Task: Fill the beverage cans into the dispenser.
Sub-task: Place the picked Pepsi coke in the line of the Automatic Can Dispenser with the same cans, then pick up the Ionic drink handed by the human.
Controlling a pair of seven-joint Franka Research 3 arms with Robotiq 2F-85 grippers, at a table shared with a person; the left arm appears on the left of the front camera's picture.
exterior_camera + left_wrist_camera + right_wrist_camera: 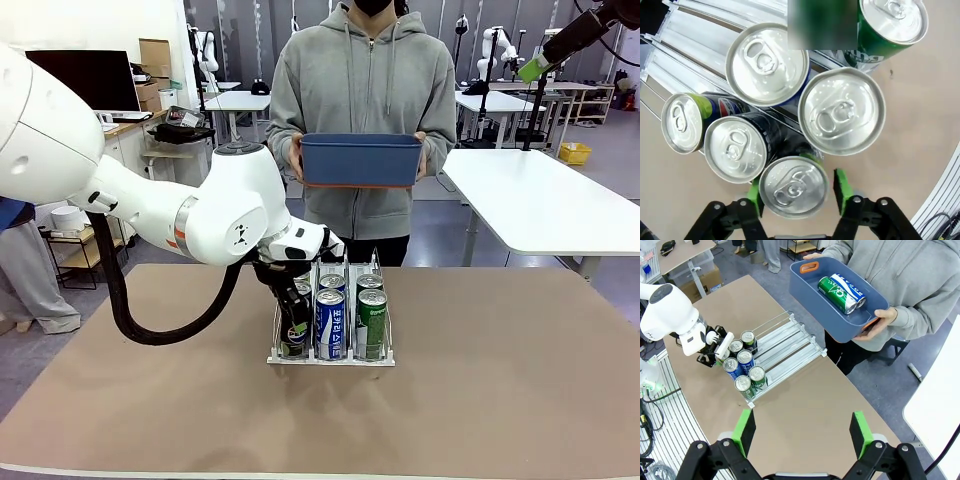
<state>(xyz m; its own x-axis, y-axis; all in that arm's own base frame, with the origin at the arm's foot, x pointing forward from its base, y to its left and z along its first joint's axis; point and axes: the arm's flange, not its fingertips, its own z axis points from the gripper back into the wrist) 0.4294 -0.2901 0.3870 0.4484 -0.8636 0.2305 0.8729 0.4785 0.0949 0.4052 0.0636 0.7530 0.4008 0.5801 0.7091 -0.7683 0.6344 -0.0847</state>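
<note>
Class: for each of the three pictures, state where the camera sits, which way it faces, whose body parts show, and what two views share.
Front: fixed on the robot's side, facing across the table at the person holding the blue bin; left arm shows.
Left wrist: looks down on can tops; left tool straddles one can.
Right wrist: high, facing down at dispenser; open right tool, person's hands.
Shared: front and right wrist both show bin and dispenser.

Left arm [150, 200] bent low, left fingers [840, 185] slightly parted; right fingers [744, 432] wide apart, high up.
</note>
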